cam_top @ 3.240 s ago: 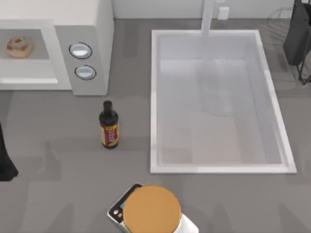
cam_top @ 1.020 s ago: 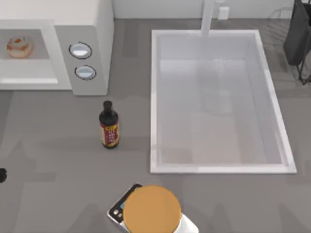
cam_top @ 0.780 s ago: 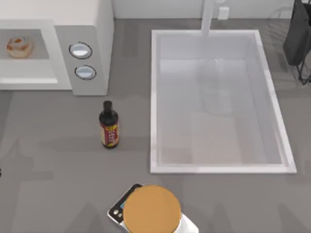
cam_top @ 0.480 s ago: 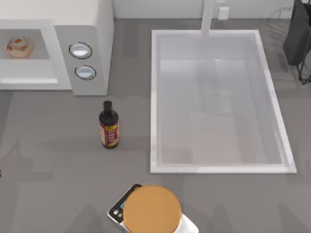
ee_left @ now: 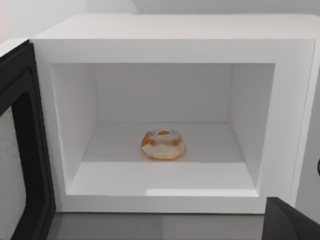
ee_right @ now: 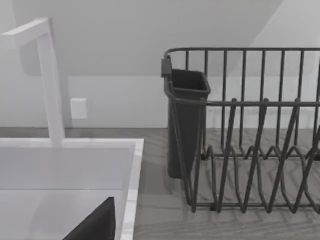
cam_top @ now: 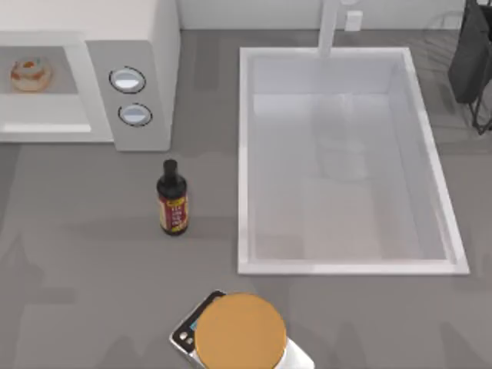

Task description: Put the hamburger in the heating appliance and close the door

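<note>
The hamburger (cam_top: 31, 74) lies inside the cavity of the heating appliance (cam_top: 157, 46), a white microwave at the table's far left. In the left wrist view the hamburger (ee_left: 163, 144) rests in the middle of the cavity floor of the heating appliance (ee_left: 170, 30). The door (ee_left: 20, 150) stands swung open beside the cavity, its dark inner face showing. A dark part of my left gripper (ee_left: 292, 222) pokes in, in front of the appliance and apart from it. A dark part of my right gripper (ee_right: 95, 225) pokes in at the bottom of the right wrist view.
A dark sauce bottle (cam_top: 172, 198) stands in front of the microwave's two knobs (cam_top: 127, 80). A white sink basin (cam_top: 346, 265) takes up the right half, with a tap (ee_right: 50, 80) behind it. A flat tan-orange disc (cam_top: 240, 330) sits at the front. A dark dish rack (ee_right: 250, 150) stands at the far right.
The dark part of my left arm at the top view's left edge has drawn back out of that view. The hamburger and the other things have not moved.
</note>
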{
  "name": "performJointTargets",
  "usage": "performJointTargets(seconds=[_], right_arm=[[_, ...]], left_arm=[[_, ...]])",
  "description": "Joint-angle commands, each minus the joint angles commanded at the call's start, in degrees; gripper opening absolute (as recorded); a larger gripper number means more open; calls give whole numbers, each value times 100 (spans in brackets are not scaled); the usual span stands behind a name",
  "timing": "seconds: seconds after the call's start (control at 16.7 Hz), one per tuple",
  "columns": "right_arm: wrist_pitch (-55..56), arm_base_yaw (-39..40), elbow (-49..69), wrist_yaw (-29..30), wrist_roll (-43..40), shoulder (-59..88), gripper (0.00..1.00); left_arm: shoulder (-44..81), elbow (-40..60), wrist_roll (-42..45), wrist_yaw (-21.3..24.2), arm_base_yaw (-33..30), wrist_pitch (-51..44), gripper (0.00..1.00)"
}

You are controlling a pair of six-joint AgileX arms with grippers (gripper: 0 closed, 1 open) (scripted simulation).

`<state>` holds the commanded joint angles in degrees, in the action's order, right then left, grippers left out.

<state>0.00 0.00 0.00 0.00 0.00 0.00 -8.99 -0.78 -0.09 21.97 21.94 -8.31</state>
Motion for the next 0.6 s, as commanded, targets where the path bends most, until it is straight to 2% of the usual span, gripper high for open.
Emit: performJointTargets(seconds=[0.36, 0.6], right_arm=[[0, 0, 0, 0, 0, 0, 100], [0, 0, 0, 0, 0, 0, 100]], left_arm=[[78, 1, 4, -29, -29, 99, 0], [658, -256, 6, -242, -253, 860, 0]])
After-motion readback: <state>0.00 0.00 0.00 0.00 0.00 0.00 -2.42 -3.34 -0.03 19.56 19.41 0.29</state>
